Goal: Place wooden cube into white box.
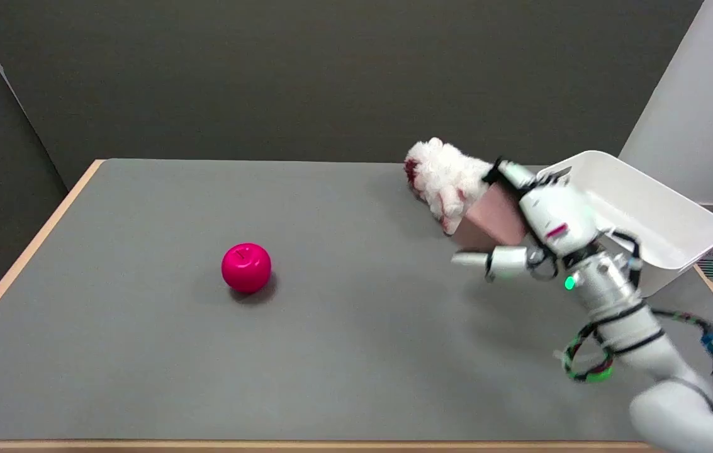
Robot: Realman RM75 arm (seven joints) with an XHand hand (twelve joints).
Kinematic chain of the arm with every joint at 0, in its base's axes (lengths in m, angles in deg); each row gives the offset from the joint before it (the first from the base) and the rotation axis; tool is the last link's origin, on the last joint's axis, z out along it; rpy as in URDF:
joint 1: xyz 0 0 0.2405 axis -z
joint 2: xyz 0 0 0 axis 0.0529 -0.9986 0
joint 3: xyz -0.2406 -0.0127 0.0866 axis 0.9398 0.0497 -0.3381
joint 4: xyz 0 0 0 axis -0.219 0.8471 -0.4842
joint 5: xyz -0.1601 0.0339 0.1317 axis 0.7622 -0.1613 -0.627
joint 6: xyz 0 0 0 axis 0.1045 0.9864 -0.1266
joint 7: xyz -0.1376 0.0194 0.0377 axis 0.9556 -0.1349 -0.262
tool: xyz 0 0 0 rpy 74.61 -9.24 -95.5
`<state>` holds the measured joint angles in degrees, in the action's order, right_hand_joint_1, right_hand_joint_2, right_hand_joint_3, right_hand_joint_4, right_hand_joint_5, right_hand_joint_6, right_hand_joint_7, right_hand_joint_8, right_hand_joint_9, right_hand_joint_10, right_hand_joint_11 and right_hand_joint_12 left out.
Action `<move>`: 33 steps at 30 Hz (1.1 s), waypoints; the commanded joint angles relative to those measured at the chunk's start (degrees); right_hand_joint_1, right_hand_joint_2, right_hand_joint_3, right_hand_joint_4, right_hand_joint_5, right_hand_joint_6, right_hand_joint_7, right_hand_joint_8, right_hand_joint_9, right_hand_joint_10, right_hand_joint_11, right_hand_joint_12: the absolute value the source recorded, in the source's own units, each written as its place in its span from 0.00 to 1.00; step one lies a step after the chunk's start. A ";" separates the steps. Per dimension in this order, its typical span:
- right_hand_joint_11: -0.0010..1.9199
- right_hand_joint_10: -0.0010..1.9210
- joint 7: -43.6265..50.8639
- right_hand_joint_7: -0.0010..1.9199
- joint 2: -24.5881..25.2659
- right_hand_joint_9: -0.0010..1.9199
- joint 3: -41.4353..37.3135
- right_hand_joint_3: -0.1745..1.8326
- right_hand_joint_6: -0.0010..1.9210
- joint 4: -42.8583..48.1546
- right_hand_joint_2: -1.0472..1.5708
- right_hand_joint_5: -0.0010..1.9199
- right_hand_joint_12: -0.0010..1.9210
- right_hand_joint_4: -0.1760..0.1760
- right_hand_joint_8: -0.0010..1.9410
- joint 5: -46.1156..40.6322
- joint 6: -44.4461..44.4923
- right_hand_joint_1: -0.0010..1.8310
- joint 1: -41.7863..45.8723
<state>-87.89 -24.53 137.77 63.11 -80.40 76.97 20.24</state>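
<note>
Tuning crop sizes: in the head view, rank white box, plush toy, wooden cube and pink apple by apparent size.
1. white box, clearly largest.
2. plush toy.
3. wooden cube, then pink apple. The right hand holding the cube hides part of it, but it still looks bigger than the apple.

Item list: my hand [542, 217], white with black trim; wooden cube [493, 220], pinkish tan; box [658, 220], white; plush toy [444, 176], fluffy white, red patch; apple [246, 267], glossy magenta; table [331, 352], grey, light-wood edge.
</note>
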 commanded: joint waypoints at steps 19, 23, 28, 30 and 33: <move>0.47 0.70 4.44 0.45 -4.76 0.45 -20.89 0.14 0.77 -27.92 0.87 0.27 1.00 0.00 0.71 -7.33 -10.87 0.65 -10.37; 0.46 0.70 4.36 0.45 -3.83 0.45 -19.33 0.14 0.77 -32.84 0.86 0.28 1.00 0.00 0.71 -7.33 -13.17 0.65 -13.61; 0.46 0.69 4.28 0.45 -3.22 0.44 -17.75 0.14 0.77 -35.72 0.86 0.28 1.00 0.00 0.72 -8.10 -16.18 0.65 -15.50; 0.46 0.69 4.28 0.45 -2.88 0.44 -16.95 0.14 0.77 -37.26 0.86 0.28 1.00 0.00 0.72 -9.86 -17.01 0.65 -16.17; 0.46 0.69 4.28 0.45 -2.06 0.44 -15.40 0.14 0.77 -38.94 0.87 0.28 1.00 0.00 0.72 -13.19 -18.13 0.65 -16.97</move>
<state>-83.81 -28.55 117.55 37.84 -86.37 65.98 9.59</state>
